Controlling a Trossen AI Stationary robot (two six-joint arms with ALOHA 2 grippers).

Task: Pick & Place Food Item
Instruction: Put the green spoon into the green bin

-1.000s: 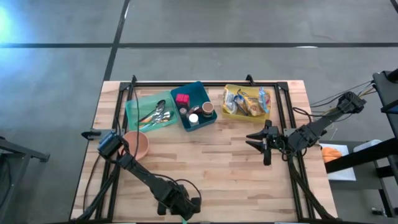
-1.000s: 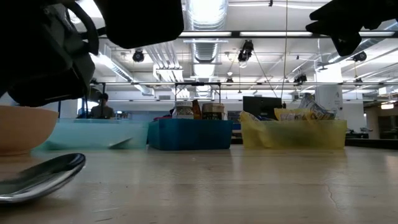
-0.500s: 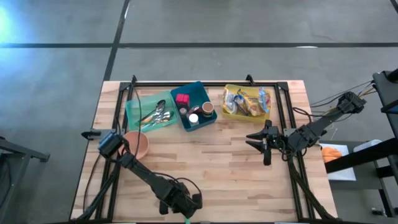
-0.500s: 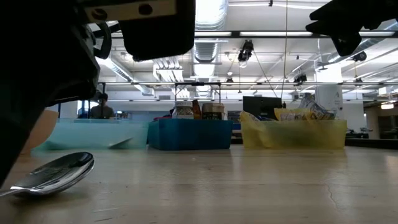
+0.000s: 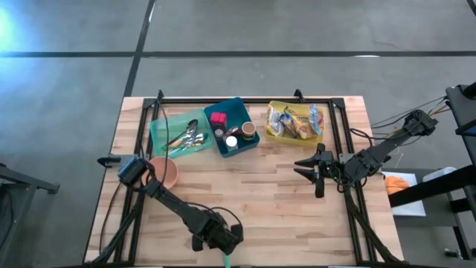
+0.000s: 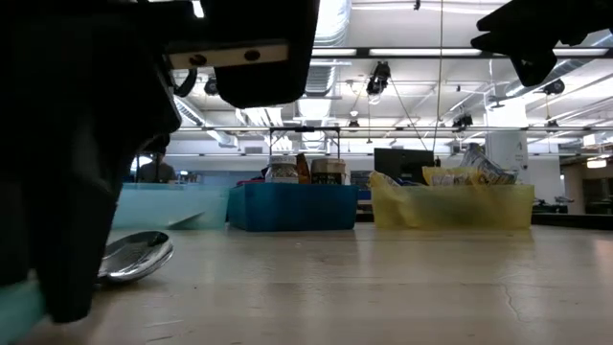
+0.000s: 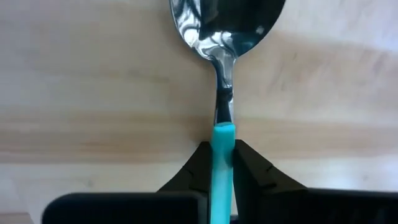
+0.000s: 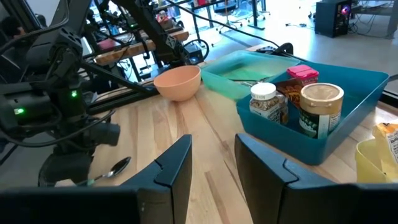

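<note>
- The left pincer point(image 7: 222, 163) sits low at the near edge of the wooden counter point(image 5: 282, 201), clenched on the turquoise handle of a spoon point(image 7: 222, 93); the handle stands squeezed between its two dark fingers point(image 7: 249, 168).
- The spoon has a shiny metal bowl that mirrors the ceiling lights and a thin metal neck running into the turquoise plastic grip. Its bowl lies on the bare wood just ahead of the left pincer, seen also in the low view point(image 6: 134, 257).
- The right pincer point(image 5: 312, 173) hovers above the right-hand part of the counter, near the yellow bin, its fingers point(image 8: 177, 165) parted with nothing between them.
- A peach-coloured bowl point(image 5: 163, 172) stands on the left side of the counter, just in front of the green tray.
- Along the far side, three containers stand in a row: a green tray point(image 5: 159, 134) holding metal cutlery, a blue bin point(image 5: 242, 112) holding jars and a red-lidded tub, and a yellow bin point(image 5: 271, 132) stuffed with packaged snacks.
- In the right wrist view the blue bin shows a white-lidded jar point(image 8: 263, 103) beside a brown-lidded jar point(image 8: 321, 107).
</note>
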